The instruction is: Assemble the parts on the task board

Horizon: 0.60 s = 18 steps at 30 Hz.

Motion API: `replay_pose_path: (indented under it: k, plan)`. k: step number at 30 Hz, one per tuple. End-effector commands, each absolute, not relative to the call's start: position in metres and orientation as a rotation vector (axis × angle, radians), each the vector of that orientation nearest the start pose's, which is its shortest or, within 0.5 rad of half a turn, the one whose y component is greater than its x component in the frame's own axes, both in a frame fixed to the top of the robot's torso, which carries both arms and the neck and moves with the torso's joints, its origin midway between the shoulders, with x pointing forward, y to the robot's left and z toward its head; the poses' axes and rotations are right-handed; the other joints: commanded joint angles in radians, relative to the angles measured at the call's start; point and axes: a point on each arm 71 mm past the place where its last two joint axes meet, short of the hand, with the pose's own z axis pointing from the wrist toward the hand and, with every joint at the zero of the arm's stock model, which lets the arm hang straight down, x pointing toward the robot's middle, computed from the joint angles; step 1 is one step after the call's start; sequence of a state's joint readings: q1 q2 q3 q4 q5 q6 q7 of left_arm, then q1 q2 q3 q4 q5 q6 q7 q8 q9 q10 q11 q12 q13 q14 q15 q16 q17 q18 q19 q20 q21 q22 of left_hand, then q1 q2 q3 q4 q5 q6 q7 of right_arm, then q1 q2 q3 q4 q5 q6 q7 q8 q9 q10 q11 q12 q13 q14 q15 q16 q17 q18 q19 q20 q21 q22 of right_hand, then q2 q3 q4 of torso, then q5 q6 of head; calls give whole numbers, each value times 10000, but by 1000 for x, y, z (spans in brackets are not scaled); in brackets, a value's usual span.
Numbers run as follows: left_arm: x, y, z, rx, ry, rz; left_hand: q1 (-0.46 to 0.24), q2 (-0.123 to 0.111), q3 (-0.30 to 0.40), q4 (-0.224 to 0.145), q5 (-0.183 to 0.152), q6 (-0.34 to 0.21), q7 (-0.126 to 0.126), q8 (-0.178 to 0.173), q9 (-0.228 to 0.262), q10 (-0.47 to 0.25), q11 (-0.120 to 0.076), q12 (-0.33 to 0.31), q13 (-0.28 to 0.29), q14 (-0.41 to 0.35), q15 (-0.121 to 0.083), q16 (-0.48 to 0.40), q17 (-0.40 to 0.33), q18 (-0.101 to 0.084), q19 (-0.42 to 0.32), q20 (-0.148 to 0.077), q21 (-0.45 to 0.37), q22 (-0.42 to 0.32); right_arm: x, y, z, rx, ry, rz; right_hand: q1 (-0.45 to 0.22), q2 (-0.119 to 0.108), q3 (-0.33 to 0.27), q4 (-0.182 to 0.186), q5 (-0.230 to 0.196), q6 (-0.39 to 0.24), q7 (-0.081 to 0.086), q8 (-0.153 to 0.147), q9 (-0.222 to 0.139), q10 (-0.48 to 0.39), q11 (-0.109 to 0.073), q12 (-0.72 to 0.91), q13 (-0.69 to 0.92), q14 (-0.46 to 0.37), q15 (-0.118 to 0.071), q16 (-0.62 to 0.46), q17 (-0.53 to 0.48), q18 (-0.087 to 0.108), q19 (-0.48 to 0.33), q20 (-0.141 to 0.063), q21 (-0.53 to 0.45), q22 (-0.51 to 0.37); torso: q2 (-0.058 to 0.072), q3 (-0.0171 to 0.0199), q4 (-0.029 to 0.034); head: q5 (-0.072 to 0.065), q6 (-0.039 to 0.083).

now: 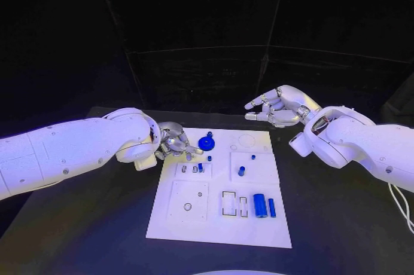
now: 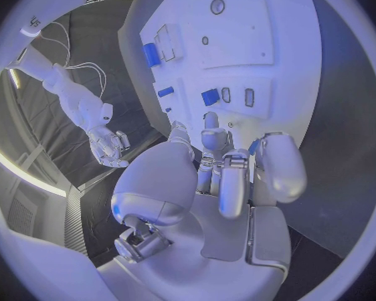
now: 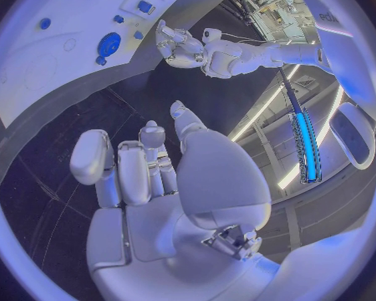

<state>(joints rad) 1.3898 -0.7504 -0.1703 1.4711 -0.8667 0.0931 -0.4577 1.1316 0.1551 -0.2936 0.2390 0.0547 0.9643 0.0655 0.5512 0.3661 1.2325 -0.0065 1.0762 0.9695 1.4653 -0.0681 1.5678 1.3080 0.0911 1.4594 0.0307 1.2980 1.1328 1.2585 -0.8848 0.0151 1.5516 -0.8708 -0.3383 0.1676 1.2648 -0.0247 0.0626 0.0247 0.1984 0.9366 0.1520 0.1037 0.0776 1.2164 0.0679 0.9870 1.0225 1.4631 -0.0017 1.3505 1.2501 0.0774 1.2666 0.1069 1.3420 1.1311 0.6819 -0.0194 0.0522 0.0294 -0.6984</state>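
Left hand [image 1: 175, 144]: at the task board's far left corner, fingers curled in over the board; whether they pinch anything I cannot tell.
Task board [image 1: 185, 224]: white plate, mid-table.
Blue parts: round one [image 1: 207, 143] beside the left hand; cylinder [image 1: 259, 205] near the right edge.
Right hand [image 1: 276, 107]: raised beyond the board, fingers loosely apart, holding nothing.

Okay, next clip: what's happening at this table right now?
A two-armed robot is working over a white task board with small blue parts on it. Its left hand hovers at the board's far left corner, fingers curled, beside a round blue disc-shaped part; whether it touches or holds anything cannot be told. The right hand is off the board, raised beyond its far edge, holding nothing. A large blue cylinder and a thinner blue peg lie near the board's right side.
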Motion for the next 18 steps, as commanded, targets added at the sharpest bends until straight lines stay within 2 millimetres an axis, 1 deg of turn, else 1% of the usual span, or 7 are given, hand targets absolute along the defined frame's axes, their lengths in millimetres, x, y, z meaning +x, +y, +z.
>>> replay_pose_path:
  k: [1, 4, 6, 8, 9, 13, 18]
  plan:
    - [501, 181, -185, -1406, 23285, -4438, 119, 13, -94, 22, -66, -116, -32, 236, 202, 131, -33, 273, 298, 1055, -77, 30, 2628, -200, 118, -5, 194, 291, 495, -210, -126, 2652, 15503, 11275, 71, 48, -90, 3, 85, 50, 9, 59, -12, -29, -27, -13, -19, 348, -71, -61, -37, 182, -36, -30, -50, -38, -53, 11, -15, 10, -18]
    - [503, 173, -186, -1251, 23287, -4366, 74, 25, -176, 71, -63, -190, -80, 509, 443, 264, -69, 546, 600, 1055, -104, 30, 2628, -260, 203, -36, 455, 684, 496, -211, -127, 2650, 15605, 11163, 69, 48, -103, 6, 103, 48, 9, 61, -14, -39, -27, -31, -36, 340, -72, -87, -70, 190, -64, -31, -75, -81, -45, 20, 3, 29, -23]
    - [505, 169, -188, -1175, 23316, -4280, 67, 45, -205, 82, -67, -250, -101, 644, 575, 334, -84, 683, 758, 1055, -118, 30, 2628, -303, 263, -52, 633, 958, 496, -210, -128, 2632, 15662, 11118, 68, 46, -115, 7, 114, 42, 10, 59, -16, -49, -26, -49, -53, 334, -72, -108, -95, 196, -82, -32, -91, -108, -46, 30, -2, 44, -30]
    - [507, 164, -190, -1082, 23355, -4205, 42, 69, -227, 101, -67, -296, -111, 743, 675, 370, -97, 762, 849, 1055, -126, 30, 2628, -325, 289, -59, 723, 1094, 497, -210, -128, 2622, 15712, 11071, 69, 46, -121, 7, 123, 36, 11, 58, -18, -54, -26, -58, -62, 330, -72, -123, -114, 199, -91, -32, -100, -122, -42, 29, -17, 69, -30]
    - [507, 162, -191, -1045, 23367, -4187, 31, 74, -234, 109, -61, -307, -114, 765, 699, 376, -97, 777, 867, 1055, -131, 30, 2628, -328, 292, -60, 737, 1114, 497, -210, -128, 2621, 15730, 11054, 71, 48, -130, 8, 140, 29, 11, 56, -21, -62, -26, -72, -76, 327, -72, -135, -127, 202, -103, -33, -113, -142, -23, 19, -21, 75, -12]
    - [509, 155, -192, -949, 23375, -4167, -30, 71, -289, 147, -63, -374, -122, 871, 815, 385, -107, 824, 924, 1055, -134, 30, 2628, -340, 302, -67, 799, 1207, 498, -209, -129, 2579, 15805, 10972, 76, 53, -142, 9, 164, 23, 12, 56, -23, -67, -26, -82, -86, 325, -73, -145, -135, 205, -111, -34, -123, -156, -8, 2, -18, 92, -21]
    - [512, 148, -193, -862, 23383, -4134, -69, 61, -329, 168, -62, -409, -129, 943, 893, 385, -111, 840, 945, 1055, -137, 30, 2628, -356, 318, -68, 863, 1305, 499, -208, -130, 2488, 15854, 10869, 80, 61, -152, 11, 192, 22, 11, 59, -25, -86, -26, -116, -118, 333, -74, -126, -103, 201, -95, -35, -116, -138, 6, 17, -27, 118, -66]
